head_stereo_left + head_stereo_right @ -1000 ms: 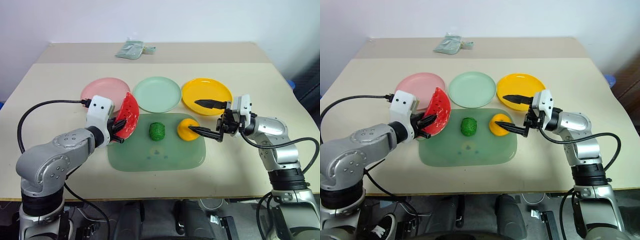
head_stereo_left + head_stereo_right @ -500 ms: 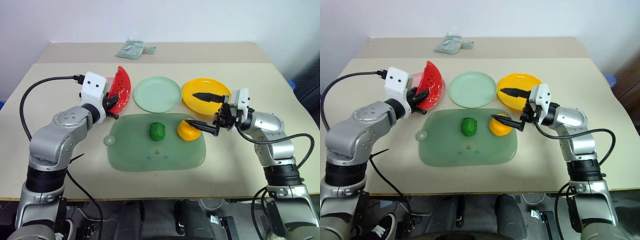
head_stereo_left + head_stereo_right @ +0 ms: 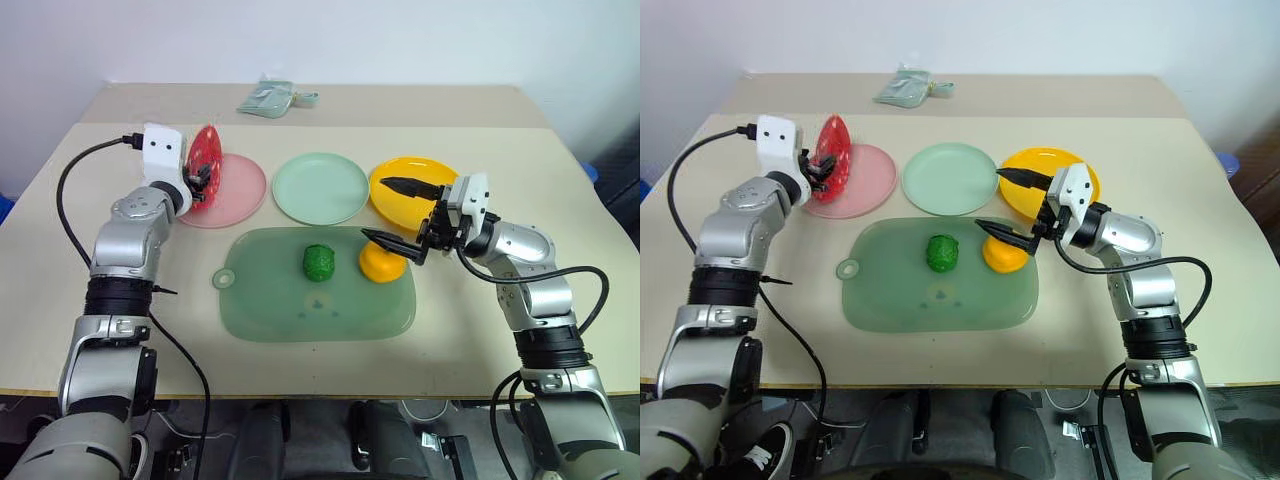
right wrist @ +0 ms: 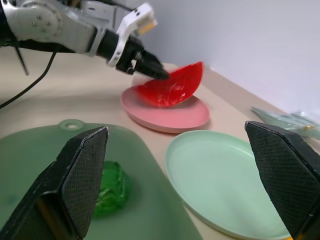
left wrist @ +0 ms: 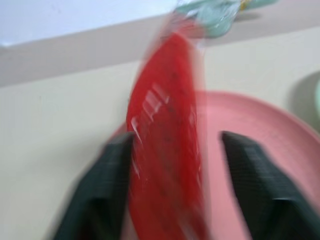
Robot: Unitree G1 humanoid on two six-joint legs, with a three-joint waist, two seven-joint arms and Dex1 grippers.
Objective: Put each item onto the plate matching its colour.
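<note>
Presently the watermelon wedge (image 3: 206,166) stands on edge between the spread fingers of the left tool (image 3: 198,180), over the near rim of the pink plate (image 3: 235,190). The right tool (image 3: 400,213), fully spread, hovers just above the orange fruit (image 3: 380,262) on the green board (image 3: 315,300) beside the dark-green lump (image 3: 319,262). The mint plate (image 3: 321,188) and yellow plate (image 3: 400,200) lie beyond on the bench (image 3: 520,160).

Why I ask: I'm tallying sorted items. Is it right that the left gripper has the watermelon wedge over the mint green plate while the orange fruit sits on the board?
Not quite. The left gripper has the watermelon wedge over the pink plate, as the right eye view shows. The orange fruit does sit on the board.
</note>
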